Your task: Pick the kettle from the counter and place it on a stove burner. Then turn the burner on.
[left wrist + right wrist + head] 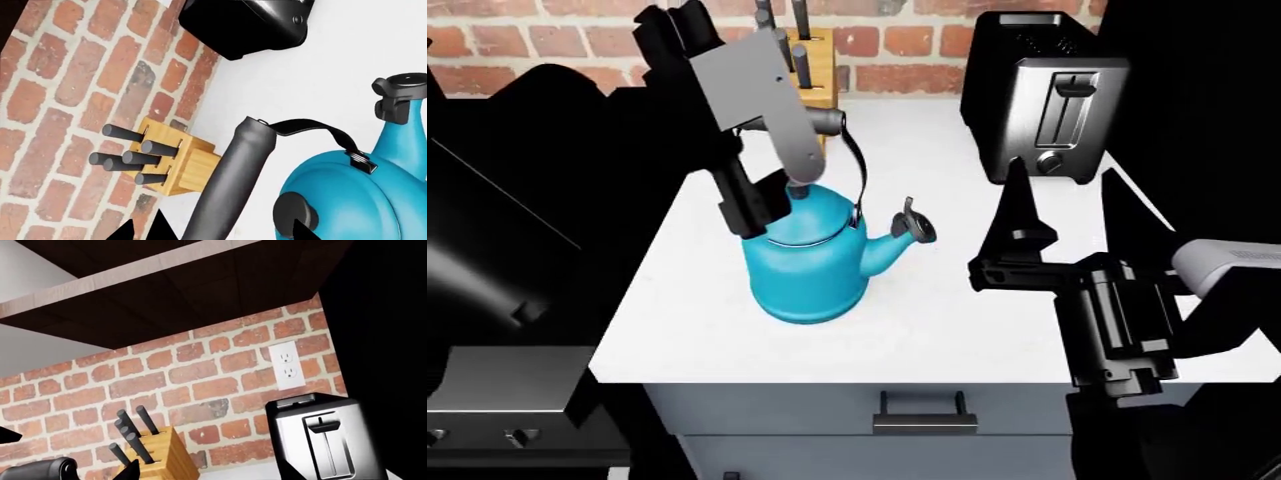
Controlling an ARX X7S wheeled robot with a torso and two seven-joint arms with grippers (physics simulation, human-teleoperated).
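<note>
A white counter [961,330] runs back to a red brick wall [894,40] with pale mortar. On it, near the left edge, stands the turquoise kettle [807,260], upright, spout toward my right. My left gripper [754,195] hangs over its lid beside the thick black handle; whether its jaws are spread or pinching, I cannot tell. My right gripper [1061,215] is raised over the counter's right part, well apart from the kettle, jaws spread and empty. Against the wall stand a wooden knife block [807,75] and a chrome-and-black toaster [1048,100]. A white outlet [285,365] sits in the brick under dark cabinets [200,285]. A drawer handle [921,405] shows below the counter.
</note>
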